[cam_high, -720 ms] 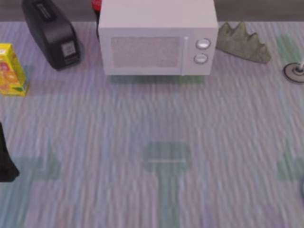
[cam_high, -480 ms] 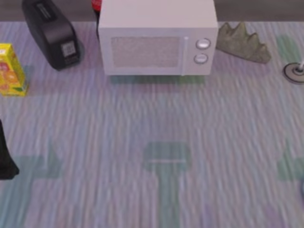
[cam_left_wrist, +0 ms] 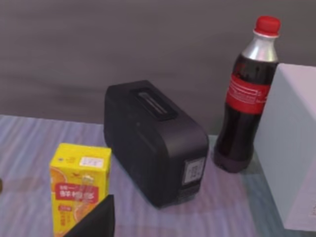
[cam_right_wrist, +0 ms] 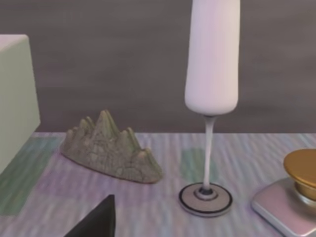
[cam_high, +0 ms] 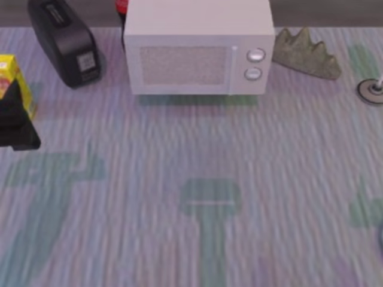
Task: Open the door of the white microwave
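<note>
The boxy white microwave (cam_high: 198,46) is seen at 12 o'clock on the striped counter (cam_high: 191,197), its mesh-windowed door (cam_high: 182,64) shut; the left pincer (cam_high: 15,122), grip undeterminable, at 9 o'clock.

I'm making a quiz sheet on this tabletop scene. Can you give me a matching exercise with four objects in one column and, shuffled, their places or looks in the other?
Things:
1. cola bottle
2. juice carton
3. rock ornament
4. black appliance

Descriptions:
A. grey and jagged, just right of the white microwave
B. dark and rounded, at the table's far left, left of the microwave
C. yellow, at the left edge, partly covered by the left gripper in the top view
D. red cap, standing between the black appliance and the microwave

Pairs: 1-D, 2-C, 3-A, 4-B
</note>
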You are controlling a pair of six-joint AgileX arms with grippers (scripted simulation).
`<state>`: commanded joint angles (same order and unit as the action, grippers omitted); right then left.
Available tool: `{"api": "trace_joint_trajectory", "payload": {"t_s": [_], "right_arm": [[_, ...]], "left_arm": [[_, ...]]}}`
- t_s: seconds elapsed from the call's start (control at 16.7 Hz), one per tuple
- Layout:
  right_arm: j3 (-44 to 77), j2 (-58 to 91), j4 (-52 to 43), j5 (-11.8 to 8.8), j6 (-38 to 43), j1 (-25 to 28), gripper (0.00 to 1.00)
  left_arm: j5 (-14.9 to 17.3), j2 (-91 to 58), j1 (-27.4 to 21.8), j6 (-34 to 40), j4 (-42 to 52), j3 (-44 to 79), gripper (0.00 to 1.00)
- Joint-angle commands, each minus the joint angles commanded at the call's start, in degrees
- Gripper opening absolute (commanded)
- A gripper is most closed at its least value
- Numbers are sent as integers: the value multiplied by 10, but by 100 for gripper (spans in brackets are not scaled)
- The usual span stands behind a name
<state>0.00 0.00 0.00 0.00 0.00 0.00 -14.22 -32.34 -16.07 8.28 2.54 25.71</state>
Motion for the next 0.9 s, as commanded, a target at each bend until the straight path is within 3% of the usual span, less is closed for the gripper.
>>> {"api": "trace_joint_trajectory", "payload": {"t_s": [0.54,0.9], "right_arm": [[0,0,0,0,0,0,100],[0,0,0,0,0,0,100]], "left_arm": [[-201,-543,-228,132,17,386,100],[-293,-779,-332,188,35,553,100]]}}
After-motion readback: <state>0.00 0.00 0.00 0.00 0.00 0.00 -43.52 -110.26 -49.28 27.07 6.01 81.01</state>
